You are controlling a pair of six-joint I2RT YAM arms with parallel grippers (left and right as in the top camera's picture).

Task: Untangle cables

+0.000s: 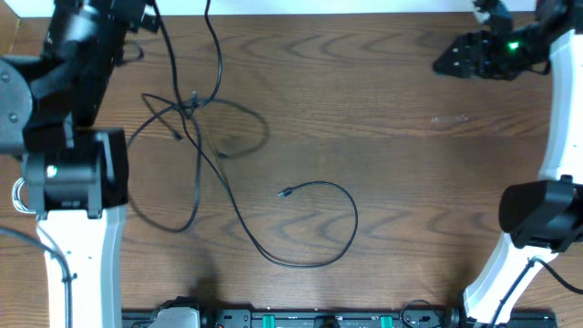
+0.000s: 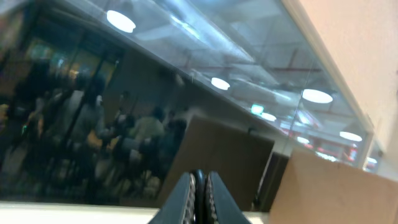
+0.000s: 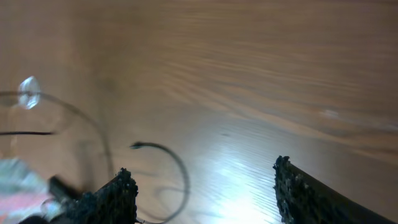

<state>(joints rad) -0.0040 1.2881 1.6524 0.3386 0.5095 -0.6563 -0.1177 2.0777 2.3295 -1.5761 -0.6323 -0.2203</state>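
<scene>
Left arm [image 1: 73, 173] stood folded at the left side. Left gripper [image 2: 199, 198] pointed upward, fingers [image 2: 184, 200] pressed together, nothing held. Right arm [image 1: 560, 118] reached to the far right. Right gripper [image 3: 202, 193] faced downward, jaws spread wide, nothing between them.

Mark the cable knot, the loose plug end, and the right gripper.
cable knot [image 1: 192, 104]: overhead view, where the black strands cross.
loose plug end [image 1: 285, 192]: overhead view, on the plug tip.
right gripper [image 3: 202, 168]: right wrist view, midway between its fingertips.
</scene>
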